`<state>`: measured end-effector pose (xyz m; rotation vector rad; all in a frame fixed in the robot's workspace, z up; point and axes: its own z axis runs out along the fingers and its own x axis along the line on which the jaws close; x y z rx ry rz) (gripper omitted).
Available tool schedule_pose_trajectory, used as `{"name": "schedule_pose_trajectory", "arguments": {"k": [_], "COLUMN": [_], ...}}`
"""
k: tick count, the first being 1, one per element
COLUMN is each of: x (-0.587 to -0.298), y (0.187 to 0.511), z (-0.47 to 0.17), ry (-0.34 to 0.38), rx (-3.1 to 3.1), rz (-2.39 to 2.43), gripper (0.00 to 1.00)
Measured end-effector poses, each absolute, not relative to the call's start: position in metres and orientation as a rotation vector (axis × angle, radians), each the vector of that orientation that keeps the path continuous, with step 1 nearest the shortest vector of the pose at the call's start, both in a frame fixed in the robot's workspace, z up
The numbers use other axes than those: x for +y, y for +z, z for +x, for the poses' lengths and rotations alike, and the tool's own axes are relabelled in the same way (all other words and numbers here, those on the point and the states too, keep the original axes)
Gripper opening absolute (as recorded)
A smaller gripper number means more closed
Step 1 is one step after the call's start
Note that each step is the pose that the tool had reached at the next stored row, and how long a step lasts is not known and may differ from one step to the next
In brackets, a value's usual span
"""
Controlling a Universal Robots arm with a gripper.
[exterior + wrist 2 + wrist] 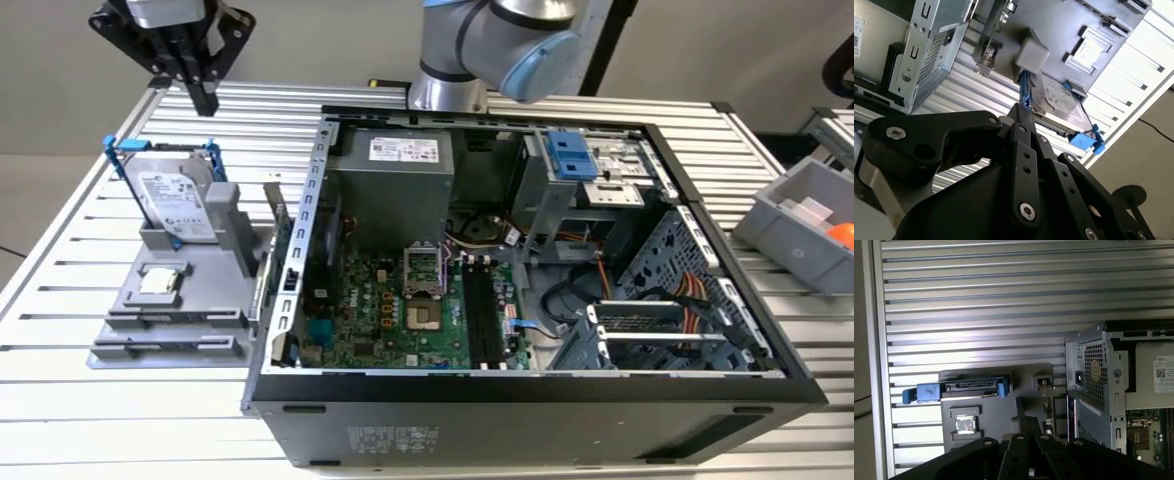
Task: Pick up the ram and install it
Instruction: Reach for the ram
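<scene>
Your pincer hangs closed (nothing in it) at the exterior view's upper left, over the slatted metal surface; pale floor lies beyond.

**Ram, position on the fixture.** The ram you were shown was a long, thin, dark board, seen almost edge-on in the exterior view. It stood on edge in the gray fixture, in a holder across the fixture's front part, toward the exterior view's bottom. In the second wrist view the ram appeared from above as a narrow dark strip. It sat outside the case, not yet seated in the motherboard. You could not make out its label.
</scene>
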<state>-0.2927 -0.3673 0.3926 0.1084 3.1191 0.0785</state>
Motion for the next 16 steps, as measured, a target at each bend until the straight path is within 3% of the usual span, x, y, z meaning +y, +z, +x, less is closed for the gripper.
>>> {"name": "schedule_pose_trajectory", "arguments": {"k": [16], "x": [-0.366], "y": [0.393], "z": [-0.318], "ry": [0.078], "rx": [3.120], "rz": [0.109], "gripper": [0.00]}}
